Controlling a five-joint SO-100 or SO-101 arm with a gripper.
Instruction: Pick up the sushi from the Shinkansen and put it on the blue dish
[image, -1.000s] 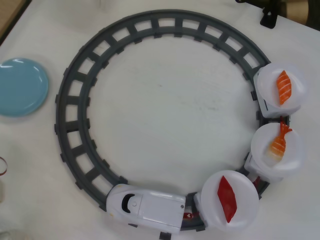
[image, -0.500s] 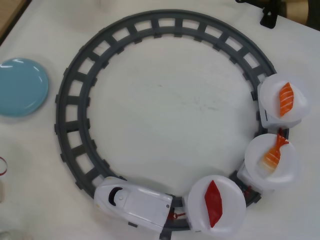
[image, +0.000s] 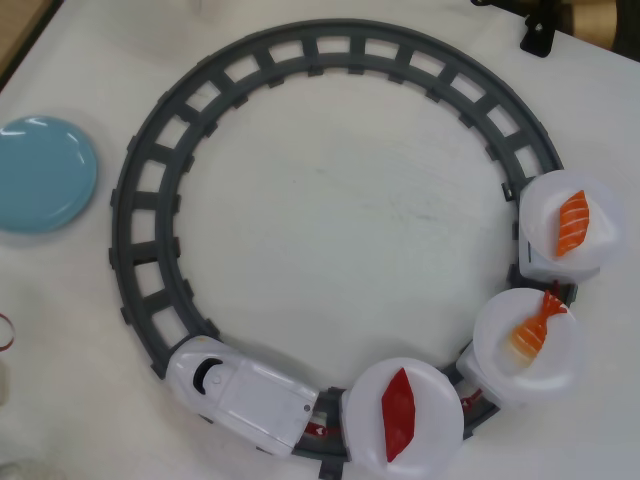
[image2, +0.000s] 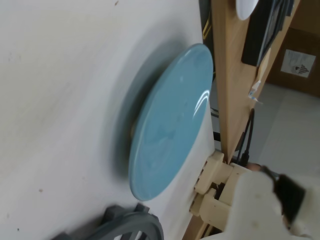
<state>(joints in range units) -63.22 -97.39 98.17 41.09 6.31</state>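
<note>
Fingers were the one thing I could not account for: neither camera showed them clearly, so whether they stood apart or together I cannot tell. Only a pale, blurred piece with a dark tip sat in the lower right corner of the wrist view, and I could not say what part of me it was. That camera looked sideways along the white table (image2: 60, 100) at the blue dish (image2: 170, 125), which lay bare, with a curve of the grey track (image2: 132, 225) at the bottom edge.

From overhead, the Shinkansen (image: 240, 392) sat on the lower part of the ring of track, its three white plates trailing round to the right. The sushi (image: 536, 326), the shrimp with its forked tail, rested on the middle plate (image: 560, 375), between a dark red piece (image: 398, 413) and a salmon piece (image: 573, 224). The dish lay well apart, outside the ring at the left.

I judged nothing done yet: reach, grasp, carry and placing all remained.
</note>
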